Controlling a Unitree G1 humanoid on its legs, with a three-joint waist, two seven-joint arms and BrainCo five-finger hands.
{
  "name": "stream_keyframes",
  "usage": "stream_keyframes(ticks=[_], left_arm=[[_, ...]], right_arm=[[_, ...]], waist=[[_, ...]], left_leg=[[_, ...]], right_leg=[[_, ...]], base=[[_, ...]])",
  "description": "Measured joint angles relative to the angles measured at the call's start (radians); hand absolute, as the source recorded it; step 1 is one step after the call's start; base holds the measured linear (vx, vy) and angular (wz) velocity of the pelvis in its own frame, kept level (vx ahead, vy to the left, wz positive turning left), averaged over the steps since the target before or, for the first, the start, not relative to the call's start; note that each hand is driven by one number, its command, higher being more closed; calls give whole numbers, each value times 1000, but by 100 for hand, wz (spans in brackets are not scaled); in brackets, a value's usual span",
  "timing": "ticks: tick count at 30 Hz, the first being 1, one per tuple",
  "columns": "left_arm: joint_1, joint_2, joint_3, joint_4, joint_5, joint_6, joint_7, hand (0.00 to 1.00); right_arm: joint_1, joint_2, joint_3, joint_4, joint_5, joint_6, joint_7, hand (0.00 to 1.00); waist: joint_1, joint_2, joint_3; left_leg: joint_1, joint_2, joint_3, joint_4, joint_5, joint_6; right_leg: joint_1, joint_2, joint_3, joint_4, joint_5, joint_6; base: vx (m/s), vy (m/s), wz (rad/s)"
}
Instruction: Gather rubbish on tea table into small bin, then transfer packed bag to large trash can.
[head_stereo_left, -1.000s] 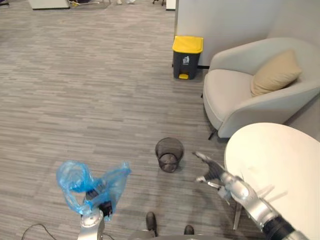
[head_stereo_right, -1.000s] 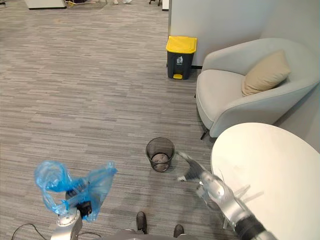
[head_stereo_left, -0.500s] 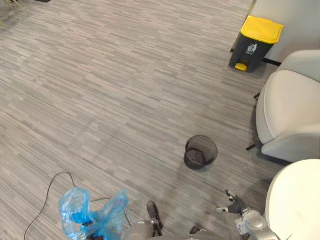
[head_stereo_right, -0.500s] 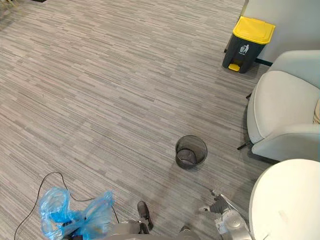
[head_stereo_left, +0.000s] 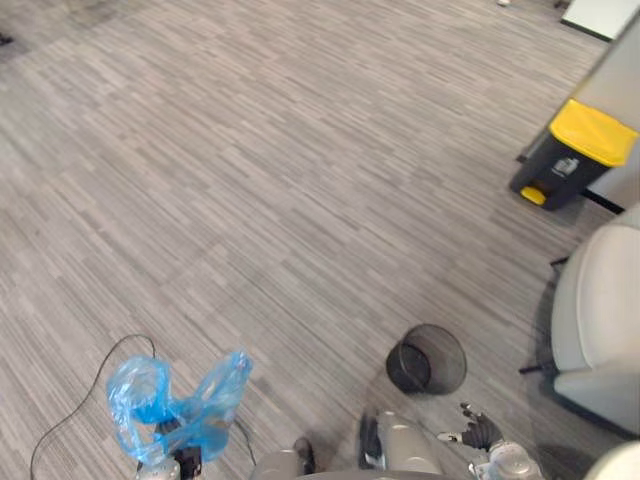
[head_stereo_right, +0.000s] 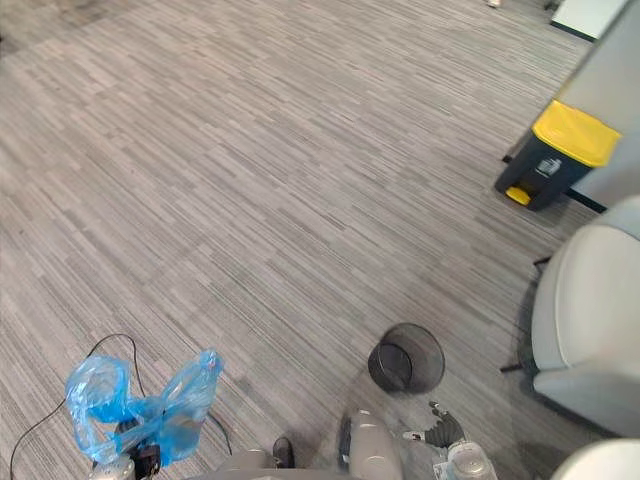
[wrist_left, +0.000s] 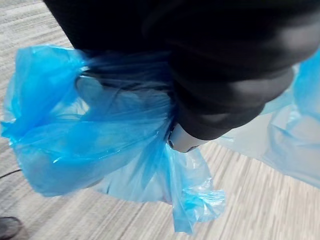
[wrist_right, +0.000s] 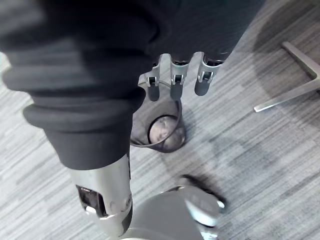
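We see our left hand low on the left side of the head view, holding up a blue bag above the grey floor. In the left wrist view the plastic is bunched tight under the hand's dark cover, so we read the hand as clenched around the bag's gathered neck. The rest of the bag billows out to both sides in loose, translucent folds. Our right hand sits low on the right. In its own wrist view the fingers hang straight and relaxed, released and holding nothing. Just beyond that hand the small bin, a black mesh basket, stands upright on the floor. Something pale lies at its bottom, and we cannot tell what it is. The large can, dark with a yellow lid, stands at the far right beside a wall, well apart from the bag and from the bin. A pale armchair shows at the right edge, between the can and our right hand, near the bin.
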Motion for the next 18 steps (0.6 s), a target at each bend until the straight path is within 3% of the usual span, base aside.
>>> stream_keyframes(ticks=[1,2,3,4,5,6,8,10,12,13,15,16,18], left_arm=[[23,-3,0,-23,0,-2,1,100],[18,-31,-3,-22,0,1,6,100],[23,-42,-8,-25,-1,0,9,100],[25,-65,-15,-23,-1,0,14,100],[24,-72,-22,-19,-1,0,15,100],[23,-71,-22,-19,-1,0,16,100],[14,-68,-22,-22,-1,-5,17,100],[14,-68,-26,-25,-1,-15,15,100],[21,-68,-25,-31,-1,-14,15,100],[17,-68,-27,-37,-1,-14,15,100],[25,-69,-30,-74,-1,-12,13,100],[28,-69,-30,-96,-1,-11,13,100],[37,-75,-27,-109,0,-10,7,100]], right_arm=[[12,4,-1,-9,0,0,1,0],[10,-1,-4,-22,-1,0,0,0],[6,0,-3,-38,-1,-4,-1,0],[-16,1,3,-57,0,-12,0,0],[-41,11,6,-65,0,-12,-1,0],[-54,21,7,-65,0,-12,-2,0],[-96,49,40,-72,0,-12,-5,0],[-101,53,55,-101,0,-13,-5,0],[-101,55,65,-130,0,-11,-6,0],[-98,55,69,-155,0,-10,-6,0],[-96,55,70,-159,0,-7,-6,0],[-86,50,65,-158,0,-6,-6,0],[-86,36,63,-155,-1,0,-4,0]], waist=[[-14,-19,-21],[-2,12,-21],[5,28,-22],[23,61,-20],[44,70,-16],[50,69,-14],[76,25,15],[102,12,21],[122,14,21],[131,12,23],[135,11,22],[153,18,8],[166,53,-25]], left_leg=[[10,-1,-8,73,-19,-35],[-41,36,7,237,-33,-62],[-80,61,15,338,-22,-79],[-177,116,33,573,64,-71],[-265,171,57,778,121,-40],[-295,187,64,852,109,-27],[-371,192,100,956,87,6],[-455,188,125,905,72,31],[-537,182,115,756,65,41],[-576,168,97,636,70,33],[-589,143,47,434,106,-24],[-582,134,4,334,128,-48],[-529,157,-17,263,134,-49]], right_leg=[[4,2,2,35,70,-62],[11,24,-5,89,69,-79],[24,37,-4,90,45,-87],[61,78,1,77,15,-114],[111,117,30,53,-7,-133],[141,134,46,41,-18,-141],[289,160,143,-30,-45,-165],[373,172,218,-95,-49,-171],[434,183,284,-137,-58,-176],[466,183,329,-147,-75,-173],[494,182,382,-142,-110,-152],[497,182,430,-115,-161,-134],[485,205,512,-19,-242,-93]], base=[[660,-239,64],[677,-230,38],[664,-203,-22],[658,-173,-60],[629,-165,-74],[591,-166,-87],[546,-143,-98],[584,-48,-115],[518,72,-118],[478,160,-109],[459,209,-118],[471,304,-160],[532,378,-173]])
